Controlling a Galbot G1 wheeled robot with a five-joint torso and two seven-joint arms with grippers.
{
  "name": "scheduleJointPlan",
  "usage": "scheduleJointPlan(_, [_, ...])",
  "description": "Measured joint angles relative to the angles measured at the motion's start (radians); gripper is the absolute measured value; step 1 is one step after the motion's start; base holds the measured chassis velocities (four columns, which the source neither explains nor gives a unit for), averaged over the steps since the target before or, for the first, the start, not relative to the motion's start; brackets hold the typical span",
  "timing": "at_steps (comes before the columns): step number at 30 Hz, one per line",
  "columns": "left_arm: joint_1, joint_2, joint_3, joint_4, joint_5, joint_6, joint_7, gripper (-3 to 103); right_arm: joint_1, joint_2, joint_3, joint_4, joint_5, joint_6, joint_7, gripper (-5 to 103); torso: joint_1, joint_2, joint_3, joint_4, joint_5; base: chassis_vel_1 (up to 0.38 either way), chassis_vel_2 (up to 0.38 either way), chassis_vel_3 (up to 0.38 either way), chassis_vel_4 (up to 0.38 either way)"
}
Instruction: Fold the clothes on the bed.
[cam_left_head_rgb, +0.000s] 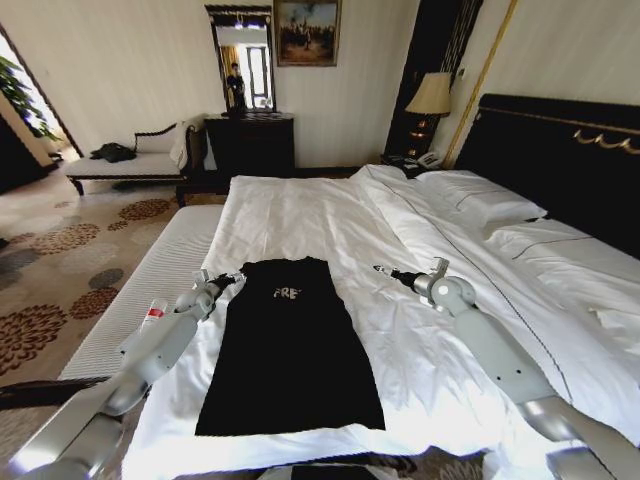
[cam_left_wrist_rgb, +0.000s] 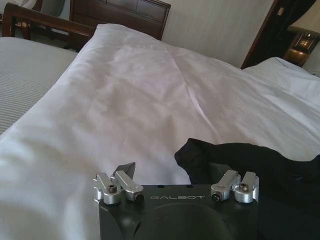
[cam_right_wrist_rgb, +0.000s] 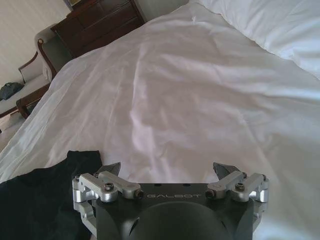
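With sleeves tucked in, black T-shirt (cam_left_head_rgb: 290, 350) lies as flat strip on bed (cam_left_head_rgb: 420, 330), ready for crosswise fold. Left gripper (cam_left_head_rgb: 232, 279) at 10 o'clock of collar, right gripper (cam_left_head_rgb: 385, 270) at 2, both spread, holding nothing.

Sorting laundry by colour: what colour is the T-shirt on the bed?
Black, with small white chest lettering; the T-shirt shows best in the head view.

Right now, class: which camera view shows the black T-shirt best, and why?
The head view: the whole black T-shirt lies flat on the bed, white lettering visible. The left wrist view catches one shoulder corner; the right wrist view shows a dark edge.
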Motion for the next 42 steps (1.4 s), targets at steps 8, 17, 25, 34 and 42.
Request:
scheduleJointPlan(8, [-0.039, -0.075, -0.015, 0.113, 0.024, -0.016, 0.048, 73, 0.0, -0.008, -0.007, 0.004, 0.0, -0.005, 0.004, 100, 0.0, 0.0, 0.0, 0.0004, 0.0001, 0.0, 0.0, 0.0, 0.0])
scheduleJointPlan(17, [-0.071, -0.145, -0.028, 0.212, 0.093, -0.077, 0.094, 43, 0.001, -0.018, -0.017, 0.012, 0.0, -0.011, 0.006, 100, 0.0, 0.0, 0.0, 0.0001, 0.0, 0.0, 0.0, 0.0, 0.0])
scheduleJointPlan(25, [-0.08, -0.155, -0.03, 0.237, 0.108, -0.129, 0.095, 26, 0.012, -0.015, -0.025, -0.001, -0.004, -0.012, 0.005, 100, 0.0, 0.0, 0.0, 0.0003, -0.0001, 0.0, 0.0, 0.0, 0.0])
scheduleJointPlan(34, [-0.066, -0.148, -0.026, 0.173, 0.111, -0.121, 0.063, 23, 0.138, 0.082, -0.078, -0.152, 0.046, -0.005, -0.044, 100, 0.0, 0.0, 0.0, 0.0005, -0.0002, 0.0, 0.0, 0.0, 0.0])
scheduleJointPlan(42, [-0.053, -0.142, -0.026, 0.158, 0.137, -0.133, 0.026, 15, 0.244, 0.323, -0.159, -0.35, -0.047, 0.068, -0.139, 100, 0.0, 0.0, 0.0, 0.001, 0.0, 0.0, 0.0, 0.0, 0.0])
